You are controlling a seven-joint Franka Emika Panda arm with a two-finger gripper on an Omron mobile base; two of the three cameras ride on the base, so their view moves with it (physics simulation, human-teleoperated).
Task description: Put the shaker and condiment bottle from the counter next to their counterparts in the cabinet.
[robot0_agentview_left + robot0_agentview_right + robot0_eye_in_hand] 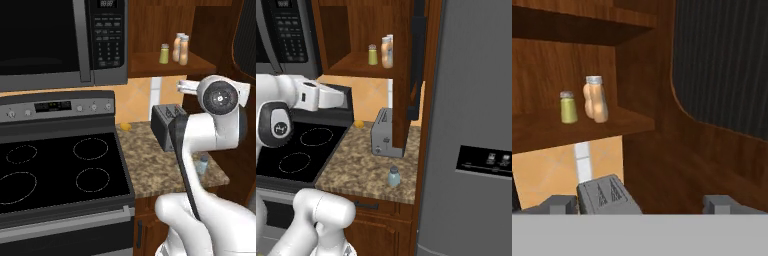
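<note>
The pale teal shaker stands upright near the front edge of the granite counter; my arm half hides the shaker in the left base view. On the cabinet shelf a yellow-green shaker stands left of two pale-orange bottles that touch each other. The bottles and the yellow-green shaker also appear in the right base view. My gripper is open and holds nothing. It hovers above the counter, at about shelf height, facing the cabinet.
A grey toaster sits on the counter under the cabinet, below my gripper. The cabinet door stands open at the right. Stove and microwave lie to the left, the fridge to the right. A small yellow fruit rests by the backsplash.
</note>
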